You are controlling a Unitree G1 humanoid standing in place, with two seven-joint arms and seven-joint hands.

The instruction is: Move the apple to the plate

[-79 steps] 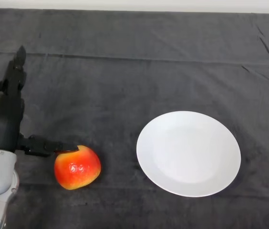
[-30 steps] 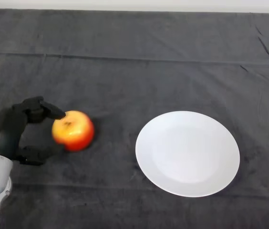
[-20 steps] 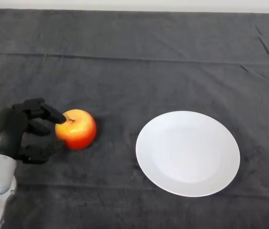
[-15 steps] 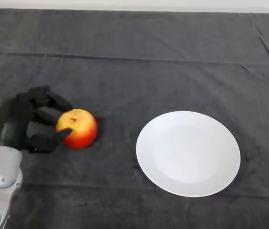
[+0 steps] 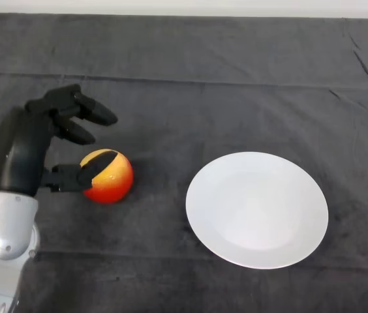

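Red-yellow apple (image 5: 109, 179) on dark tabletop (image 5: 203, 98), well left of white plate (image 5: 257, 210). Left hand (image 5: 37, 150) open above it, thumb across apple, fingers (image 5: 92, 111) raised, likely poised for grasping.

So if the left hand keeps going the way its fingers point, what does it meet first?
Probably nothing: the left hand points right, its fingers reaching just beyond the apple but well short of the plate; height is unclear.

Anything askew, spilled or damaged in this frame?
Nothing stands out. The apple sits whole on the dark cloth, the white plate lies flat and unbroken to its right, and the left hand is open beside the apple.
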